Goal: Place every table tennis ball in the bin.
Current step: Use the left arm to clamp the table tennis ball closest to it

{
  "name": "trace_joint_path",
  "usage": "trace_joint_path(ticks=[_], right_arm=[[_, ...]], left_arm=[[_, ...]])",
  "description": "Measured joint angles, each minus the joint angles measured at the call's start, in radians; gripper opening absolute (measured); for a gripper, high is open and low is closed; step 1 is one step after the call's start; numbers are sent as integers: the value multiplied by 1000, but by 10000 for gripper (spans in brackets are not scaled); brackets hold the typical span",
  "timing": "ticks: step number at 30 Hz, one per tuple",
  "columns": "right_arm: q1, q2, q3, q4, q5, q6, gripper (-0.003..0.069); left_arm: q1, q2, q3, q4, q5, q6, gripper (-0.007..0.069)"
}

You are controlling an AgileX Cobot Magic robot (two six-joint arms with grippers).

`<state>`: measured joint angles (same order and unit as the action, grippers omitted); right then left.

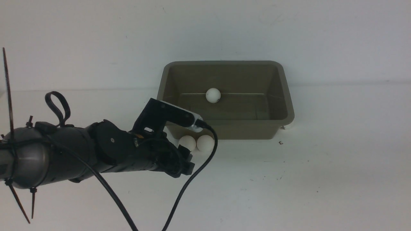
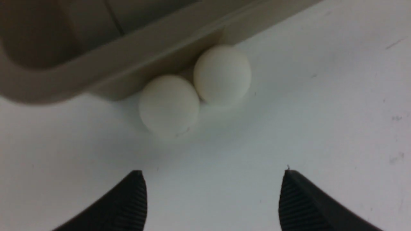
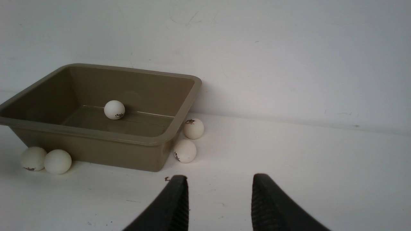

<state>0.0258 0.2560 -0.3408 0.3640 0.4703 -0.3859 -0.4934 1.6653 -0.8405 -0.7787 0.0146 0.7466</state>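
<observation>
While open wide, left claw (image 2: 212, 199) holds nothing.

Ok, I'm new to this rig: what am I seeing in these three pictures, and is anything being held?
A two-armed robot is filling a bin with table tennis balls. The front view looks out from between the arms; only the left arm shows. The other two pictures come from cameras on each wrist, with black fingertips at the bottom. One ball lies inside the bin. Two balls touch each other against its wall, ahead of the open left gripper. Two more lie beside its other end. The right gripper is open too. Nothing is held.
</observation>
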Motion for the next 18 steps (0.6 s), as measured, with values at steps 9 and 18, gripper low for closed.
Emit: trace_joint_path(ticks=[9,18], right_arm=[[0,0,0,0,0,0,262],[0,0,0,0,0,0,262]], left_arm=[[-6,10,0,-3,-45,5,492],[-7,11,0,-2,79,49,492]])
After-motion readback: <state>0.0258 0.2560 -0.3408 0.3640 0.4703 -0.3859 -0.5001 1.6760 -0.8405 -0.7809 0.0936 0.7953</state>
